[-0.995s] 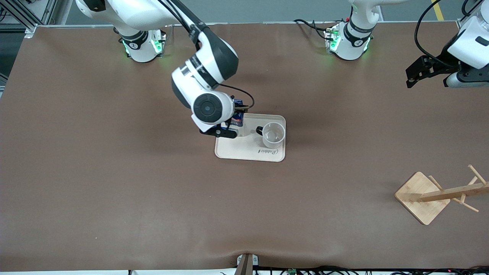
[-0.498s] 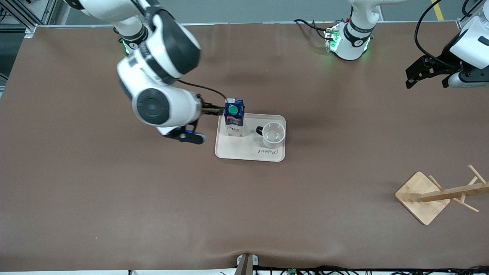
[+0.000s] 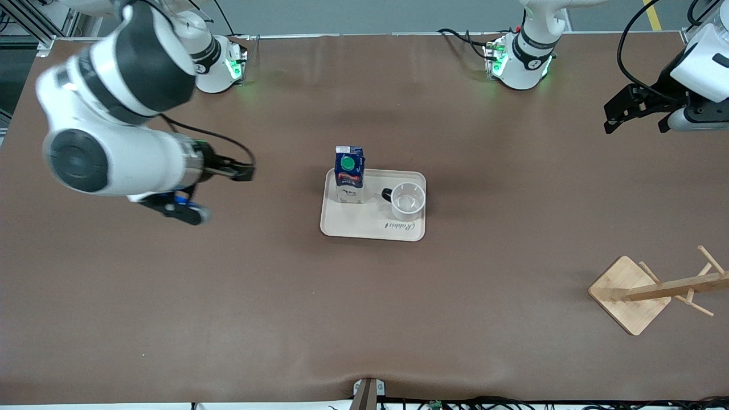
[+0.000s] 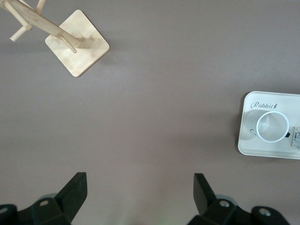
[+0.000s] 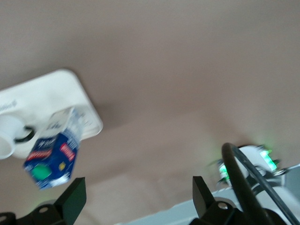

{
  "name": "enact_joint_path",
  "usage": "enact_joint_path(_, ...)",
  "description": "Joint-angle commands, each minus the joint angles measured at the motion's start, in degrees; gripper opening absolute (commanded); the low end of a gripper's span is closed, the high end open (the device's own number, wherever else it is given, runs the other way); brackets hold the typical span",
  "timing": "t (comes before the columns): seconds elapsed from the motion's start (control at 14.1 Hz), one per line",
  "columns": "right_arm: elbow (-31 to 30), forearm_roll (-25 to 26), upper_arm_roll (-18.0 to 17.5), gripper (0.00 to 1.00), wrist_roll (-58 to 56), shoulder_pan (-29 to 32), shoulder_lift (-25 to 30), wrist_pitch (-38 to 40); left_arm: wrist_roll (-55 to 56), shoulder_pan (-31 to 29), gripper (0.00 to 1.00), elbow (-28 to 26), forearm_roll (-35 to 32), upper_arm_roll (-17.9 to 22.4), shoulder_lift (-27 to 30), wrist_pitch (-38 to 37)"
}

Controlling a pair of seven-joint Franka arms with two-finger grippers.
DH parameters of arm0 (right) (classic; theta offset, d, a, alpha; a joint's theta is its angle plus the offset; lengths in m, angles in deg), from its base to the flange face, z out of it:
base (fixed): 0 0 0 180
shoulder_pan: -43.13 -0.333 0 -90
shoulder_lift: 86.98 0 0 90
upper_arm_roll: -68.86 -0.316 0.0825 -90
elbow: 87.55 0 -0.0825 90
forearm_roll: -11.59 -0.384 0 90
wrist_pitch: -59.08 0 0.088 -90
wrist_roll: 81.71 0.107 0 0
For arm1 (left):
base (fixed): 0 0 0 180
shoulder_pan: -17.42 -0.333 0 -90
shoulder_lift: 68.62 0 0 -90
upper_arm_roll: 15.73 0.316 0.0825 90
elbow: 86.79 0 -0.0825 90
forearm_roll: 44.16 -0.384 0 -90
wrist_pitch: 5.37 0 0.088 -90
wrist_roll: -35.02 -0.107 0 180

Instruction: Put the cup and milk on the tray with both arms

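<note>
Both items sit on the tray (image 3: 373, 228): milk (image 3: 349, 182) upright, cup (image 3: 408, 200) beside it. Right gripper (image 5: 136, 199), spread and empty, hangs well clear; left gripper (image 4: 139, 192), spread, waits. Retreat high, avoiding the carton.

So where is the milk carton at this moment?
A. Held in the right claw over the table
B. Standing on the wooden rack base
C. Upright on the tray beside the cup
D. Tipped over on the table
C: the milk carton stands upright on the tray beside the cup, and the right claw is open and holds nothing.
</note>
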Motion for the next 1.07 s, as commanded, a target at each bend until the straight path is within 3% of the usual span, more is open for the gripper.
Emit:
enact_joint_path(0.0, -0.32, 8.92, -1.04, 1.00, -4.41, 0.13, 4.57, 0.52, -0.49, -0.55, 1.00, -0.64, 0.74, -0.49, 0.55, 0.93)
enact_joint_path(0.14, -0.32, 11.50, -0.87, 1.00, -5.22, 0.57, 5.73, 0.34, -0.49, -0.47, 1.00, -0.64, 0.74, -0.49, 0.47, 0.93)
enact_joint_path(0.43, -1.63, 11.86, -0.96, 1.00, -10.38, 4.86, 9.49, -0.63, -0.67, -0.47, 1.00, -0.55, 0.83, -0.58, 0.55, 0.31)
enact_joint_path(1.0, -24.20, 11.24, -0.87, 1.00, -28.56, 12.17, 26.36, -13.00, -0.93, -0.47, 1.00, 0.06, 0.74, -0.49, 0.55, -0.13)
